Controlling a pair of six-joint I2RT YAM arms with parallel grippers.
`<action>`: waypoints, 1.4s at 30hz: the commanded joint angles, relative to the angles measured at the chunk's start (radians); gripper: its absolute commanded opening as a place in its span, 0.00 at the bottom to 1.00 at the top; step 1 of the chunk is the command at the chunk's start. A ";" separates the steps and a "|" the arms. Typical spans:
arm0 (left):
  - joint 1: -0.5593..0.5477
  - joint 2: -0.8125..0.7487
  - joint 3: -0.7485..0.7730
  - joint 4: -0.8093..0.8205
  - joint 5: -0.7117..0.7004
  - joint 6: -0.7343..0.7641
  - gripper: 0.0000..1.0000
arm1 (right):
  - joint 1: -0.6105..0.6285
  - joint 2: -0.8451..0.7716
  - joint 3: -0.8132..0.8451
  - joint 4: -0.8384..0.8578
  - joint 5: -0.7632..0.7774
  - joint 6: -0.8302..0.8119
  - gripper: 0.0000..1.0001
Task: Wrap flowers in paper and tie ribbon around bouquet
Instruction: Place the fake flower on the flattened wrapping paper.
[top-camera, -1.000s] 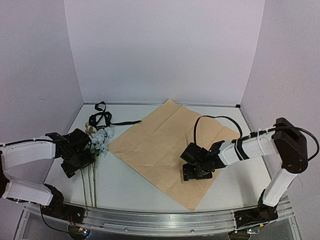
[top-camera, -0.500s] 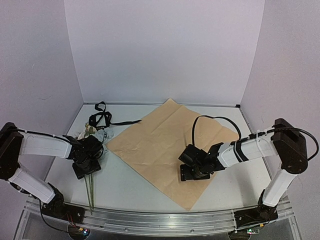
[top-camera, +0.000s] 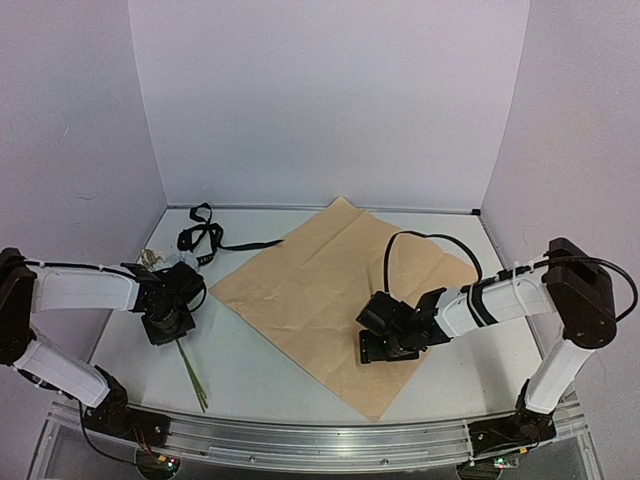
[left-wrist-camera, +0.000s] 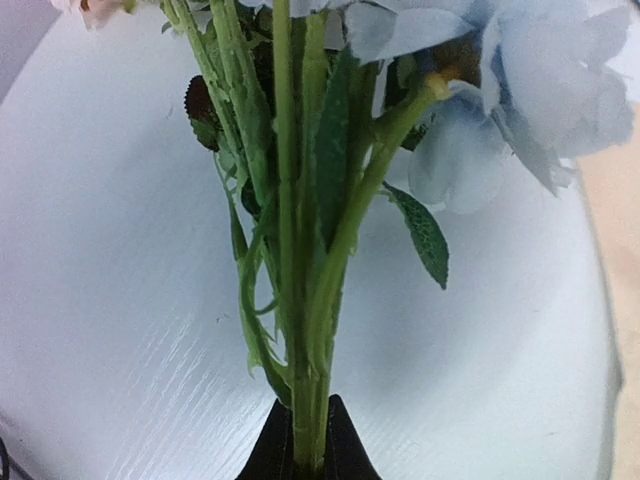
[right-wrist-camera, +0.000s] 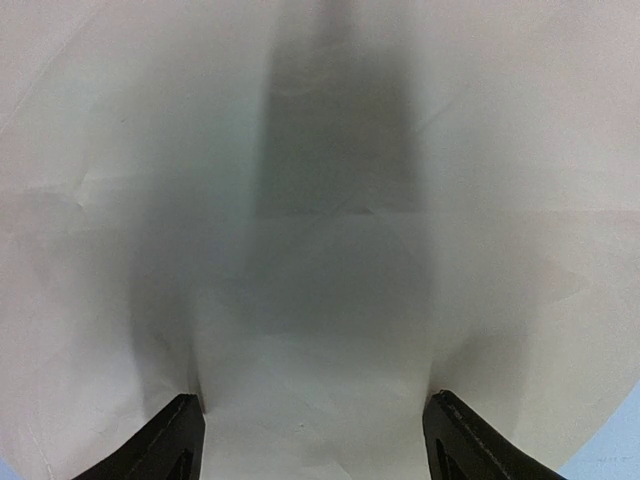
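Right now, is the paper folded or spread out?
Spread out. The paper lies as one flat tan sheet on the table, creased but with no part folded over.

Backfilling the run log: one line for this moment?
left pincer: shut on flowers, at stems | right pincer: open, tips on paper | ribbon: loose, far left | wrapping: not started
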 joint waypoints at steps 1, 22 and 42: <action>-0.001 -0.137 0.149 -0.112 -0.144 0.067 0.00 | 0.019 0.036 -0.008 -0.094 -0.081 0.039 0.78; -0.075 -0.021 0.462 0.150 0.181 0.456 0.00 | 0.144 -0.010 0.060 -0.301 -0.119 0.041 0.81; -0.273 0.725 1.138 0.264 0.187 0.303 0.00 | -0.260 -0.491 -0.001 -0.463 -0.052 -0.006 0.98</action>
